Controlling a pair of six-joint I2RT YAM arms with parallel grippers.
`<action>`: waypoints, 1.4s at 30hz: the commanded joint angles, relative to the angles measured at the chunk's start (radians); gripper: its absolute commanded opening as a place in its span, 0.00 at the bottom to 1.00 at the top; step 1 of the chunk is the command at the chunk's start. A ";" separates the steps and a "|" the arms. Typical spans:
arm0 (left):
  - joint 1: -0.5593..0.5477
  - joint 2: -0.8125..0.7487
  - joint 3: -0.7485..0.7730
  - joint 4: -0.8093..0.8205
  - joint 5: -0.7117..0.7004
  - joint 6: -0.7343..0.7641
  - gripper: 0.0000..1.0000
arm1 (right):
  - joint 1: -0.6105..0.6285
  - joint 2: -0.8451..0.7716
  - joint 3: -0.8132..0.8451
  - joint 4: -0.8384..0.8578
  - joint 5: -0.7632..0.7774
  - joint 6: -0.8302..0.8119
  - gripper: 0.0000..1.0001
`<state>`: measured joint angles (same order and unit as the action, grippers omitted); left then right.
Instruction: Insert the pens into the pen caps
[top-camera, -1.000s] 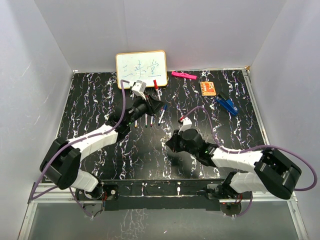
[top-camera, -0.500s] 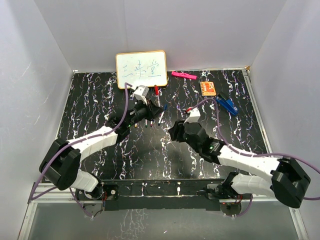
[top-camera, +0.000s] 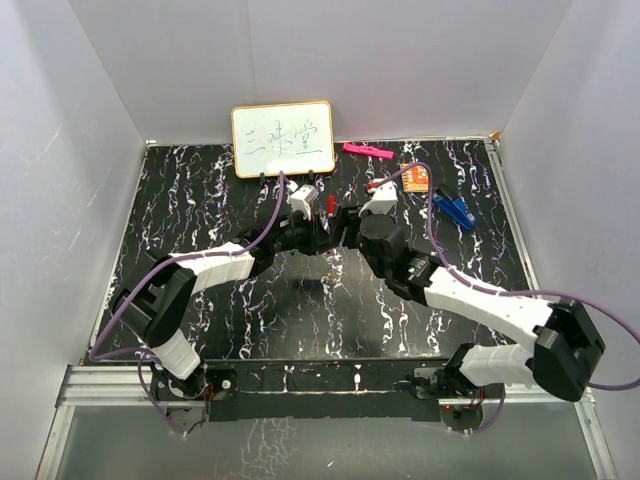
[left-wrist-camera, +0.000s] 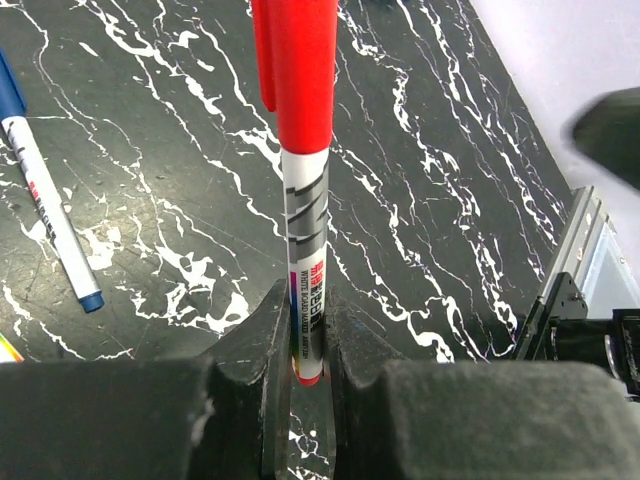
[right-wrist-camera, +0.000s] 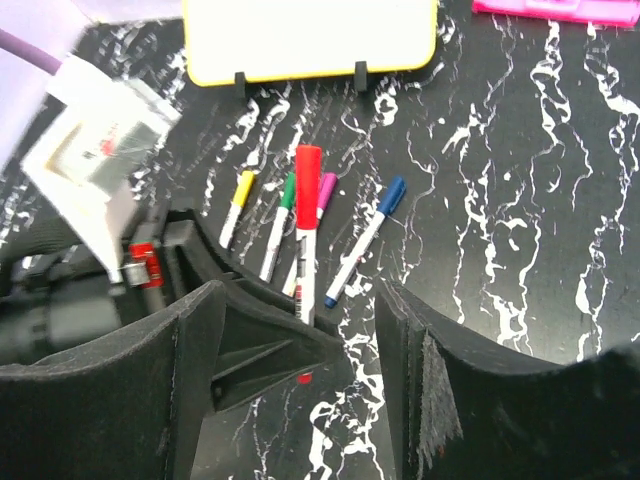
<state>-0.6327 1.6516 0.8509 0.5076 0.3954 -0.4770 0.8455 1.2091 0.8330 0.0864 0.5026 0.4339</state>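
Observation:
My left gripper (left-wrist-camera: 305, 345) is shut on the lower end of a white pen (left-wrist-camera: 303, 250) that stands upright with a red cap (left-wrist-camera: 300, 70) on its top. My right gripper (right-wrist-camera: 305, 335) is open, its fingers (right-wrist-camera: 200, 380) still short of the left gripper's jaws and this red-capped pen (right-wrist-camera: 307, 230). Behind, on the table, lie pens with a yellow cap (right-wrist-camera: 244, 186), a green cap (right-wrist-camera: 288, 190), a purple cap (right-wrist-camera: 326, 187) and a blue cap (right-wrist-camera: 391, 193). In the top view both grippers are near the red cap (top-camera: 331, 205).
A small whiteboard (top-camera: 283, 138) stands at the back of the black marbled table (top-camera: 200, 200). A pink marker (top-camera: 367, 151), an orange card (top-camera: 418, 178) and a blue clip (top-camera: 455, 210) lie at the back right. White walls enclose the table.
My right gripper has opened and swung up and left towards the left gripper. The left gripper has carried the red-capped pen down, still shut on it.

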 joint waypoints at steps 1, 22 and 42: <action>-0.005 -0.021 0.024 0.004 0.038 0.000 0.00 | -0.028 0.077 0.062 0.021 0.012 0.005 0.59; -0.015 0.009 0.025 0.012 0.051 -0.014 0.00 | -0.098 0.173 0.081 0.059 -0.141 0.075 0.45; -0.019 -0.013 0.017 0.010 0.016 -0.016 0.07 | -0.109 0.244 0.109 0.059 -0.132 0.093 0.00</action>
<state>-0.6476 1.6650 0.8513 0.4999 0.4194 -0.4911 0.7483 1.4605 0.8883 0.1043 0.3302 0.5262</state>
